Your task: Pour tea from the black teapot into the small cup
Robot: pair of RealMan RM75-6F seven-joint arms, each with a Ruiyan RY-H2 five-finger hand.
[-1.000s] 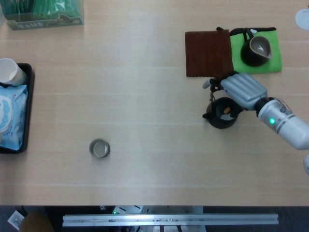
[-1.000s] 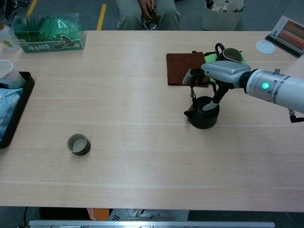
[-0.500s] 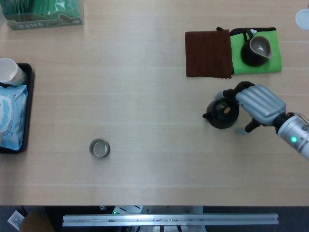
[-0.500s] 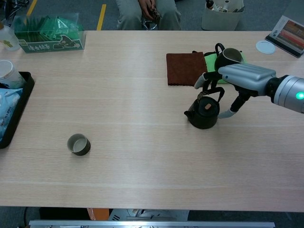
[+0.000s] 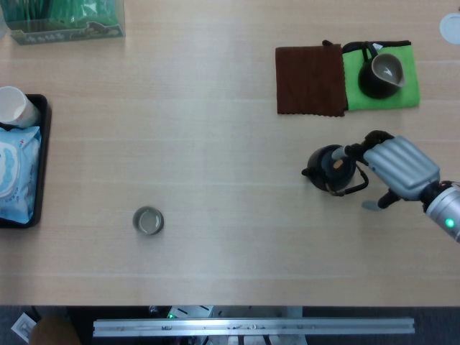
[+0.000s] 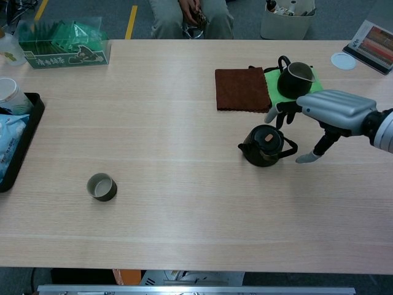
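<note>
Black teapot (image 5: pixel 330 168) stands upright on the table (image 5: pixel 215 144), toward the right edge, about midway between far and near edges. Lid on; spout faces the left edge, loop handle faces the right edge.

Right hand (image 5: pixel 397 167) sits just right of the teapot, by the handle. Fingers (image 6: pixel 279 112) are spread and extended toward the pot; the thumb hangs apart below them. Nothing is held. In the head view the fingertips seem to reach the pot's right rim; in the chest view they sit above and beyond the pot. Contact: cannot tell.

Small cup (image 5: pixel 148 221) stands upright toward the near-left part of the table, well apart from the teapot.

Left hand: not seen in either view.

Brown cloth (image 5: pixel 310 80) lies toward the far edge, just right of the middle, with a green mat (image 5: pixel 359 79) touching its right side. A black pitcher (image 5: pixel 385 74) stands on the mat. Black tray (image 5: pixel 39 158) at the left edge holds a white cup (image 5: pixel 16 106) and a blue packet (image 5: pixel 16 180). Green box (image 5: pixel 65 18) at the far-left corner.
</note>
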